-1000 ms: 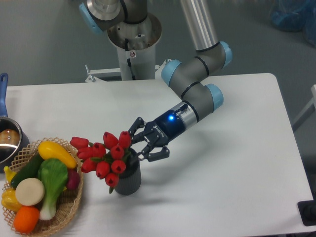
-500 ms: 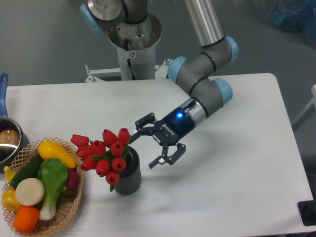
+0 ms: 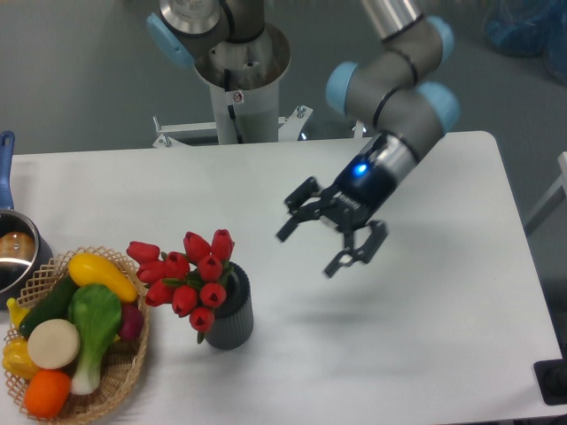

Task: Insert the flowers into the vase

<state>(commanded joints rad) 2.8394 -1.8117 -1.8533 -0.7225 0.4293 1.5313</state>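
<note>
Far left edge of the table (image 3: 443, 354): steel pot (image 3: 12, 252) with a blue handle (image 3: 5, 168), cut off by the frame, something brownish inside, can't tell what. Just right of it, at the front-left corner, a wicker basket (image 3: 124, 376) full of toy vegetables (image 3: 66, 328): yellow, dark green, light green, a white disc, orange, a bit of purple. Basket and pot look close, contact unclear.

Right of the basket, near the front edge and left of table centre: the vase (image 3: 232, 317), dark grey, ribbed, upright on the white tabletop. The flowers (image 3: 190, 279) sit in the vase, stems down inside, red tulip heads fanned out and leaning left over the rim toward the basket; lowest heads hang in front of the vase's left side. Some green leaf visible at the rim. The leftmost heads hang above the basket's right edge, touching or not can't tell.

Right of the vase, over the table's middle: the gripper (image 3: 324, 239), raised above the surface, well apart from vase and flowers, fingers spread wide, nothing between them. Blue light lit on the wrist. It casts a soft shadow on the table below. Arm (image 3: 403, 97) runs up and right from the gripper, grey links with light-blue joint caps, out of the top of frame. Robot base column (image 3: 237, 88) stands behind the table's back edge, left of centre.
</note>
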